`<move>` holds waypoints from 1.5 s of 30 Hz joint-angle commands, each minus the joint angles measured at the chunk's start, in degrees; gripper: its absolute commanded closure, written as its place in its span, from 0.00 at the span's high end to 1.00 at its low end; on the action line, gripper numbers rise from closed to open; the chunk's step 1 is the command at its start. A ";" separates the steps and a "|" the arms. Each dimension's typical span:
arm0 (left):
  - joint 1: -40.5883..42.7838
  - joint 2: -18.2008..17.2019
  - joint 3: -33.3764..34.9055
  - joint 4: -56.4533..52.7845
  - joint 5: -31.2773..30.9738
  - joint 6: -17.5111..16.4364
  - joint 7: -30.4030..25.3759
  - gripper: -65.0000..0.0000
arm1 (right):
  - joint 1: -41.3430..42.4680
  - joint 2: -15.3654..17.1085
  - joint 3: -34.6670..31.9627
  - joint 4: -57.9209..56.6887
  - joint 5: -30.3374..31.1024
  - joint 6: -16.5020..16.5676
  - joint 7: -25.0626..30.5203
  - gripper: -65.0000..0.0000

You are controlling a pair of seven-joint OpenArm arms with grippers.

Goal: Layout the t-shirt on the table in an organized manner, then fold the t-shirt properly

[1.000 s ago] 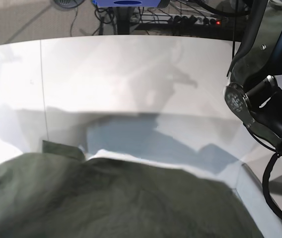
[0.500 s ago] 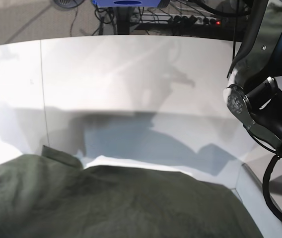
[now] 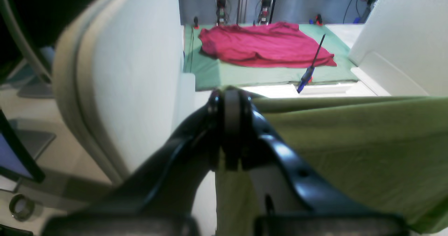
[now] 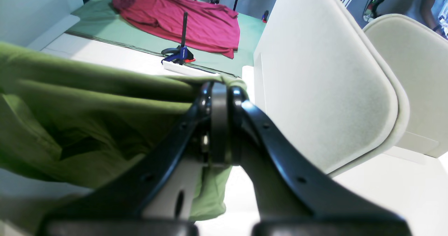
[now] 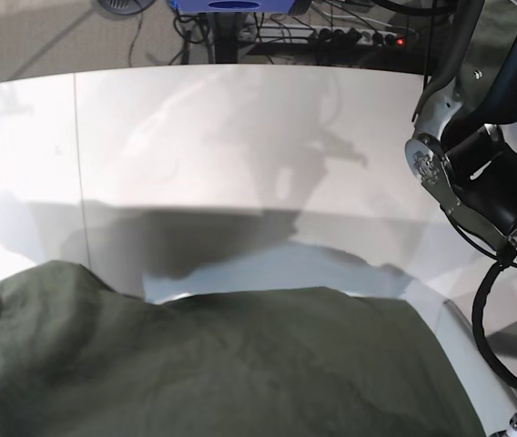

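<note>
The olive-green t-shirt [image 5: 222, 364] hangs lifted and fills the bottom of the base view, above the white table [image 5: 240, 137]. In the left wrist view my left gripper [image 3: 227, 101] is shut on the t-shirt's [image 3: 350, 148] top edge, and the cloth stretches away to the right. Seen from the right wrist, my right gripper [image 4: 218, 90] is shut on another part of the edge, with the t-shirt [image 4: 87, 117] sagging in folds to the left. Neither gripper's fingertips show in the base view; only the left arm's links [image 5: 486, 182] are there, at the right.
Tall white padded panels [image 3: 133, 82] [image 4: 315, 89] stand close beside both grippers. Behind them a red cloth [image 3: 266, 45] lies on a green mat, with a blue clamp [image 4: 180, 55] at its edge. Cables and a power strip [image 5: 349, 36] lie beyond the table's far edge.
In the base view the t-shirt's upper edge has flattened and spread right. The small flap at its left has dropped away. The arm at the right has shifted slightly up and left.
</note>
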 commanded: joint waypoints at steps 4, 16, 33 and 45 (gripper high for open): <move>-3.64 -2.19 1.15 -4.12 0.31 0.31 -2.07 0.00 | 3.11 1.17 -0.46 -7.24 -0.48 -0.32 3.38 0.01; -5.40 -5.97 9.24 -14.67 0.31 0.31 -12.27 0.00 | 6.53 4.87 -11.36 -19.19 -0.48 -0.58 14.64 0.01; -21.75 -6.06 19.70 -43.60 8.48 0.31 -29.32 0.00 | 30.27 3.55 -42.66 -53.74 -0.48 -0.32 40.83 0.01; -35.08 -6.23 28.67 -55.29 8.13 0.31 -37.32 0.00 | 35.75 0.56 -57.08 -62.80 -0.48 -0.23 51.91 0.01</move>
